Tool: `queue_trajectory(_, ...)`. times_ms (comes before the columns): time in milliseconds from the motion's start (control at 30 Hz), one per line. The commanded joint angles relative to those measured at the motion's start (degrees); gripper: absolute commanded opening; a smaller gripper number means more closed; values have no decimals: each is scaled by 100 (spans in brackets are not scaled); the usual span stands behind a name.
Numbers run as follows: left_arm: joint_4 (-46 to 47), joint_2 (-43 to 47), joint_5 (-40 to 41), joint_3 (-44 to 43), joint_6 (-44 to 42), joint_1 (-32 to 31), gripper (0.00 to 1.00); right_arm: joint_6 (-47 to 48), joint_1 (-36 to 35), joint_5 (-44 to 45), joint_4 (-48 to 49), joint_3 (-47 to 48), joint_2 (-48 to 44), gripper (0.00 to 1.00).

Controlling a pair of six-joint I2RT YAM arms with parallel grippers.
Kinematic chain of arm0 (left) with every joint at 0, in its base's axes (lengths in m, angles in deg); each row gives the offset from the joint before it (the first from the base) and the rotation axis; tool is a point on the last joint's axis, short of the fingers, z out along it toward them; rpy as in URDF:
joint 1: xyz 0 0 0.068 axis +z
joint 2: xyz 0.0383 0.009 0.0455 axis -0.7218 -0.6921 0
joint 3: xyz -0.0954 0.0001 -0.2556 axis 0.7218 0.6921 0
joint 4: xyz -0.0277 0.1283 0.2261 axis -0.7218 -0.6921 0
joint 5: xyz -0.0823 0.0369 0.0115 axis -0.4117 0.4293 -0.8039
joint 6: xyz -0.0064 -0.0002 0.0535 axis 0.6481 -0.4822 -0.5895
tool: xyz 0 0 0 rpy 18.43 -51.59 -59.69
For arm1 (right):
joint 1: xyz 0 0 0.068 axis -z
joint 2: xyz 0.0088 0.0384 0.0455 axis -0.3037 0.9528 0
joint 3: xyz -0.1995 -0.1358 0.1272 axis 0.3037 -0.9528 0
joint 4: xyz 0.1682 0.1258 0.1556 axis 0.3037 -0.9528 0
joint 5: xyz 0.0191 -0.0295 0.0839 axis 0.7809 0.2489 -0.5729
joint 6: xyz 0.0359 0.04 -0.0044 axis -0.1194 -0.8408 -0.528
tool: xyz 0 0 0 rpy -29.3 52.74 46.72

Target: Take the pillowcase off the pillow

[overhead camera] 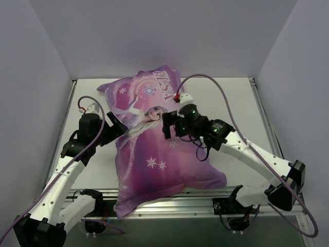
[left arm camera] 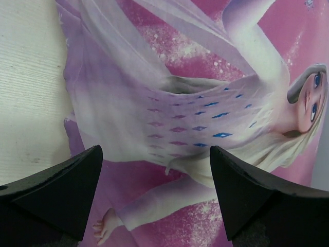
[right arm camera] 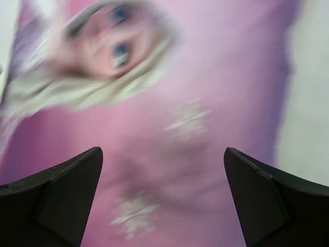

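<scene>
Count: 1 pillowcase (overhead camera: 154,154), 2 arms (overhead camera: 259,154), 2 grippers. The pillowcase is stuffed plump. The pillow is inside it, fully covered, so its own surface isn't visible. The cover lies printed face up, diagonally on the white table (overhead camera: 236,98), btwn the arms. Its far end is near the back wall and its near corner hangs over the table's front rail (overhead camera: 205,201).

Print: 1 princess (overhead camera: 149,116) w/ blond hair and a pale dress w/ blue & purple diamond marks. Snowflakes (overhead camera: 157,164): the top view shows 2 side by side low on the cover, 1 right of centre and 2 up by the lettering. The right wrist view shows 2, blurred. Only readable writing: "ELSA" (overhead camera: 165,85) in white caps at the far end.

The left gripper (overhead camera: 117,131) is at the cover's left edge, level w/ the princess's dress. In its wrist view both fingers (left arm camera: 61,190) are spread wide over the fabric, w/ nothing btwn them and no hold on anything.

The right gripper (overhead camera: 167,128) is over the cover's middle, just right of the princess's face. Its fingers (right arm camera: 267,200) are also spread wide w/ nothing pinched; that view is blurred. Can't tell whether either gripper's tips touch the fabric.
</scene>
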Motion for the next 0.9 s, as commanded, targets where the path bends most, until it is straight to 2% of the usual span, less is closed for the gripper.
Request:
queue_trajectory(0, 142, -132, -146, -126, -25, -36, 94, -87, 1234, 97, -162, 147, -380, 100)
queue_trajectory(133, 292, -282, -252, 49, -25, -44, 94, -280, 2352, -1237, 603, -380, -425, 100)
queue_trajectory(167, 327, -334, -278, 93, -7, -44, 94, -324, 2521, -1789, 752, -477, -364, 100)
queue_trajectory(233, 441, -413, -357, 172, 37, -53, 94, -456, 2776, -2258, 1236, -741, -48, 100)
queue_trajectory(400, 774, -668, -516, 567, 177, -97, 94, -465, 2795, -3584, 2159, -908, 1015, 100)
queue_trajectory(500, 1108, -826, -551, 918, 353, -229, 94, -491, 2717, -4042, 2485, -908, 1447, 99)
queue_trajectory(533, 1188, -931, -551, 1007, 440, -281, 94, -474, 2690, -4157, 2555, -900, 1508, 97)
queue_trajectory(633, 1452, -1273, -507, 1244, 564, -527, 94, -342, 2558, -4622, 2661, -743, 1658, 53)
queue_trajectory(667, 1522, -1362, -507, 1271, 608, -589, 94, -203, 2532, -4676, 2522, -663, 1641, 27)
queue_trajectory(733, 1759, -1651, -498, 1297, 722, -791, 94, -18, 2426, -4607, 2319, -470, 1536, 3)
queue_trajectory(767, 1864, -1749, -489, 1271, 783, -870, 94, 175, 2391, -4546, 2083, -208, 1361, 0)
queue_trajectory(867, 2277, -2214, -428, 938, 968, -1204, 94, 404, 2277, -4317, 1548, 459, 1010, 0)
